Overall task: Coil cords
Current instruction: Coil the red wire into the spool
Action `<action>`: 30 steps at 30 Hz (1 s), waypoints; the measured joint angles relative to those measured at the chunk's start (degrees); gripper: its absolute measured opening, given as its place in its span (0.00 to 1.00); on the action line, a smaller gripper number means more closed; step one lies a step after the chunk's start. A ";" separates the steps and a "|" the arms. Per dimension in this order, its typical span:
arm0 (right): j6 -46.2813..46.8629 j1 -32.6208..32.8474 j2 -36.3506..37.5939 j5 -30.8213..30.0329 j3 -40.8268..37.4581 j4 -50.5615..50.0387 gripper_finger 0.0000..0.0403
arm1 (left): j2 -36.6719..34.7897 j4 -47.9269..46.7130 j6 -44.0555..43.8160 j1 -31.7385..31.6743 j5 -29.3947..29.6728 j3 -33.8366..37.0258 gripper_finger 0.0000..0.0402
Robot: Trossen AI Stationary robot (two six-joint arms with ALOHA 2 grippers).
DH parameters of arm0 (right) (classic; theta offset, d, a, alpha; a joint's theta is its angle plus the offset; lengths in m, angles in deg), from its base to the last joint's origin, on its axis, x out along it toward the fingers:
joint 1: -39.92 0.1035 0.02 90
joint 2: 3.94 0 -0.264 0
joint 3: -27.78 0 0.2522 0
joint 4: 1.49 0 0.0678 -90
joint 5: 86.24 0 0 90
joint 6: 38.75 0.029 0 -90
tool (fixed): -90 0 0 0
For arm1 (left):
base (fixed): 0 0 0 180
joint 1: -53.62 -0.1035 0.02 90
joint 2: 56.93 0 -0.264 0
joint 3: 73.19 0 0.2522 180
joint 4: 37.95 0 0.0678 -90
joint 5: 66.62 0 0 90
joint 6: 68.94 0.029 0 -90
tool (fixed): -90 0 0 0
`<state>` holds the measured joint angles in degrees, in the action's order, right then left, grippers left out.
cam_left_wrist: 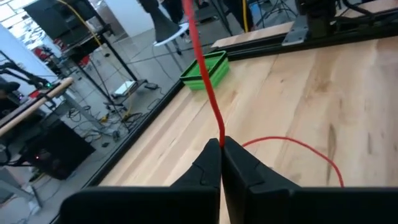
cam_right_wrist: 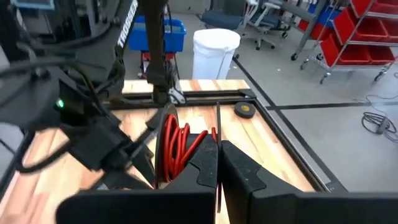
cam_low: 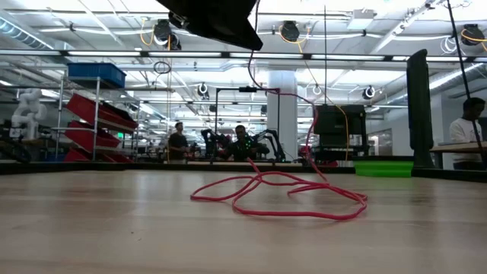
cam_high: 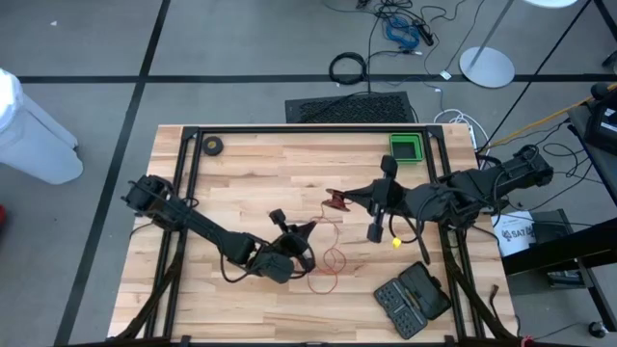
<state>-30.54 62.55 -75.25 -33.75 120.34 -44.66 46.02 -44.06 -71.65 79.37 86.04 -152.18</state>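
Observation:
The thin red cord lies in loose loops on the wooden table, also seen in the low view. One strand rises from them to my left gripper, which is shut on it above the table. My right gripper is shut at the small black reel, which hangs in the air wound with red coils. The cord runs up from the left gripper's fingers toward the reel. My left gripper pinches a single strand of the red cord between its two fingertips. The fingers are nearly level and point toward the table's far right. The cord runs straight up and away from them; its other part lies slack on the table. My right gripper holds the reel clear of the table, coming nearly level from the table's right. The reel stands on edge beside the shut fingertips. The fingers themselves hide which part of it they have.
A green bin stands at the far right and a small black roll at the far left. A black case lies near the front right, and a small yellow piece is on my right arm. Black frame rails border the table.

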 joint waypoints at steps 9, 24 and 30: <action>-1.85 -0.09 -2.18 -8.24 -0.07 4.93 0.00 | 0.00 5.86 4.62 -5.02 0.01 -0.88 0.01; -9.96 -2.69 -9.24 -19.47 -0.07 14.66 0.00 | 0.00 10.59 7.59 -11.90 -10.17 -3.65 0.00; -10.21 -6.15 -11.30 -19.10 -0.07 14.28 0.00 | 0.00 15.17 10.58 -11.25 -10.44 -3.65 0.00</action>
<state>-40.75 56.40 -86.54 -52.85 120.28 -30.38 46.02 -28.89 -61.07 68.12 75.60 -155.83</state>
